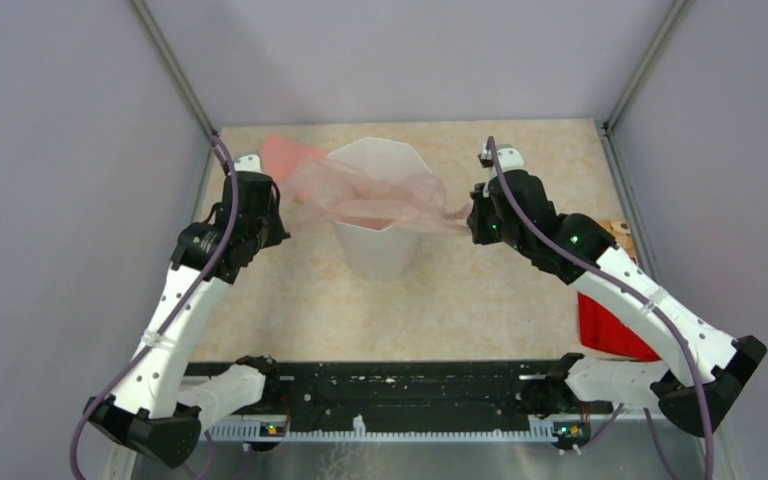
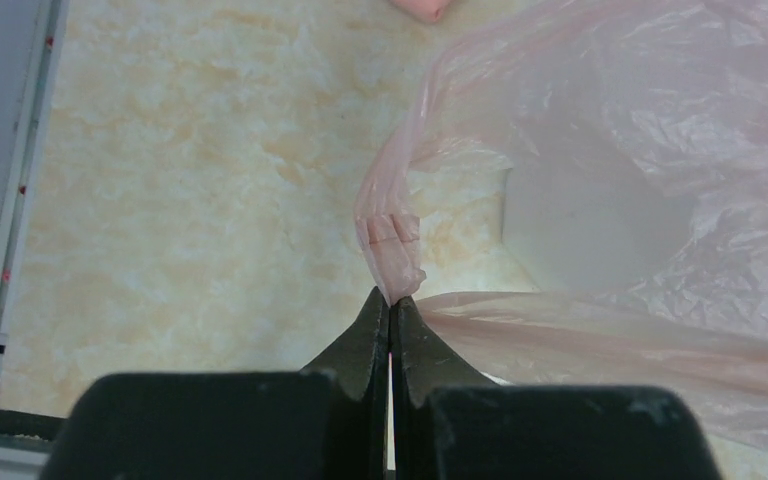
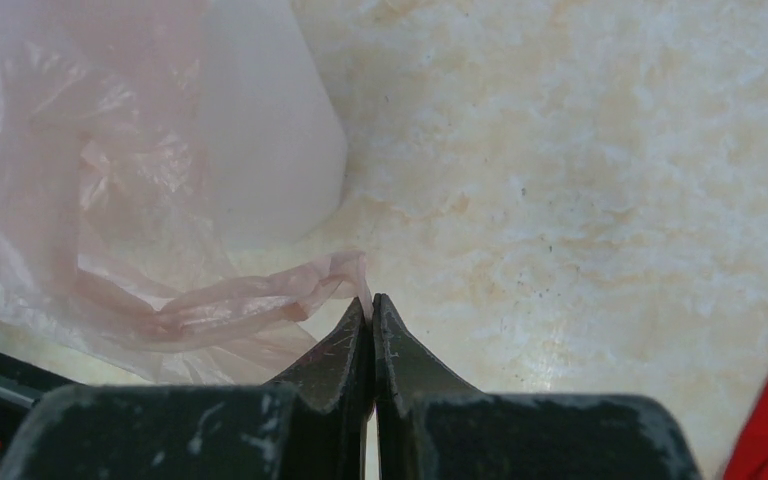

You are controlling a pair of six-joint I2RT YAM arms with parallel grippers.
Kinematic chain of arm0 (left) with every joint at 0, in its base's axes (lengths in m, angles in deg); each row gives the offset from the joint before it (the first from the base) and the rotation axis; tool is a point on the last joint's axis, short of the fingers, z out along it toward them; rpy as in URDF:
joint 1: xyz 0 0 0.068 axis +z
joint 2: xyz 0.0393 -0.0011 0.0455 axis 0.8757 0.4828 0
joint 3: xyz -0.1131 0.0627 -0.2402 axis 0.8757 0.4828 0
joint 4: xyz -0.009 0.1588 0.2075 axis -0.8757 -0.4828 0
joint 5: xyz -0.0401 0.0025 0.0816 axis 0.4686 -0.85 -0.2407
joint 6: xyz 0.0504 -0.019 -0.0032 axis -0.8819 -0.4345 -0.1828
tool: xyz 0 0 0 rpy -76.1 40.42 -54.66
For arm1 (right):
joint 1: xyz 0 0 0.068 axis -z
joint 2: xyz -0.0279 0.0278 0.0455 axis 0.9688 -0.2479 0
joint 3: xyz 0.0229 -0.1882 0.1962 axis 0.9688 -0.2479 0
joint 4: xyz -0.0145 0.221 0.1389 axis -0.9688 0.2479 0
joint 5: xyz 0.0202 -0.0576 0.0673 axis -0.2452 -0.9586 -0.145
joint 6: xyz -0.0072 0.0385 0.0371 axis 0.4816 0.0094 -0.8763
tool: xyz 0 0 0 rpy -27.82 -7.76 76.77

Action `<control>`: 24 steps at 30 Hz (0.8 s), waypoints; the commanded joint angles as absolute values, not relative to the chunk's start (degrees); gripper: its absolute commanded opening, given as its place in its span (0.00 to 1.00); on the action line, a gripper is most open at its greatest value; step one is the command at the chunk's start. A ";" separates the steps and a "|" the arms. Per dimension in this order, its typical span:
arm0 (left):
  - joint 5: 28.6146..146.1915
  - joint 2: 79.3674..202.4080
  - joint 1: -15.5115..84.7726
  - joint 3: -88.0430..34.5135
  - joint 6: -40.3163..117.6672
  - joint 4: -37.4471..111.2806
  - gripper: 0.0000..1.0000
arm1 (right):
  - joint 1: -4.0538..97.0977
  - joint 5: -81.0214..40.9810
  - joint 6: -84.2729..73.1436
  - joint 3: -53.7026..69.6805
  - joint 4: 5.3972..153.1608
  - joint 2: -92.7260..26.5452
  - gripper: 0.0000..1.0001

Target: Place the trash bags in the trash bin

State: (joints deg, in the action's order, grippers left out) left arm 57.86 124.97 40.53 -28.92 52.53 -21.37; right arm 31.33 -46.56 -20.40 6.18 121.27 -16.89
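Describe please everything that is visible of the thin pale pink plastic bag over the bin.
The thin, translucent pale pink plastic film bag is crinkled and floppy. It hangs spread across the mouth of the white faceted plastic bin, sagging toward the front rim. Its two ends are drawn into twisted strands: the shut left tool pinches one, the shut right tool the other.

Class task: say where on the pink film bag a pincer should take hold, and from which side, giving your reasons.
Take the trash bag by its bunched end strips, one from each side of the trash bin. There the film gathers into narrow bands thin jaws can pinch; the left pincer and right pincer hold it so.
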 commanded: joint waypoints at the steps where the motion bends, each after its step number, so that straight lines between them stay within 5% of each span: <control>1: 64.88 125.89 45.00 -24.90 53.24 -14.95 0.00 | 34.42 -41.24 -21.64 3.67 115.55 -16.73 0.00; 16: 77.33 133.36 47.59 -18.72 53.92 -3.64 0.00 | 36.91 -29.08 -22.20 3.81 108.14 -16.43 0.00; 24: 84.05 138.71 47.26 -18.82 54.14 -2.45 0.00 | 34.45 -22.45 -24.66 0.53 104.10 -15.58 0.10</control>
State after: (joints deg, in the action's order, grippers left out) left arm 80.70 137.07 47.22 -19.54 54.08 -5.11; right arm 36.30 -26.05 -23.07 1.00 108.75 -17.35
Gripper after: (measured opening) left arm 0.007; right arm 0.077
